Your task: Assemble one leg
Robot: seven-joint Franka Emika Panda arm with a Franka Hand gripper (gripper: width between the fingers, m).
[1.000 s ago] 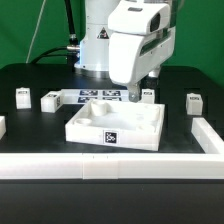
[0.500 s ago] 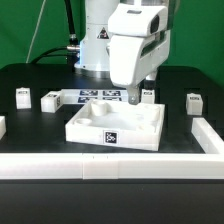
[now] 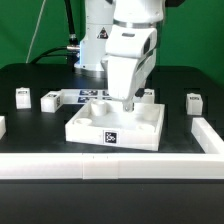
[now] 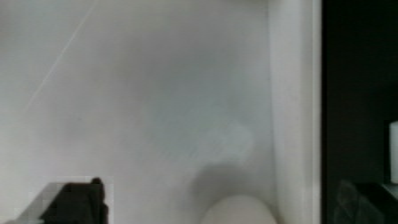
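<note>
Several legs lie on the black table in the exterior view: one (image 3: 147, 95) just behind the far right corner of the large white recessed panel (image 3: 115, 137), two at the left (image 3: 22, 96) (image 3: 47, 100), one at the right (image 3: 193, 102). My gripper (image 3: 128, 103) hangs tilted over the panel's far right corner, beside the nearest leg. In the wrist view the gripper (image 4: 217, 203) is open, its dark fingertips (image 4: 71, 202) wide apart, the left over blurred white panel surface, the right over the black table past its edge. A rounded white shape (image 4: 240, 210) sits between them, touched by neither; I cannot tell what it is.
The marker board (image 3: 92, 97) lies behind the panel. A white rail (image 3: 110, 168) runs along the front, with another piece at the exterior view's right (image 3: 206, 136). The robot base stands at the back.
The gripper has tilted and moved toward the exterior view's left and down, from above the nearest leg to the panel's far right corner. The legs and panel have not moved.
</note>
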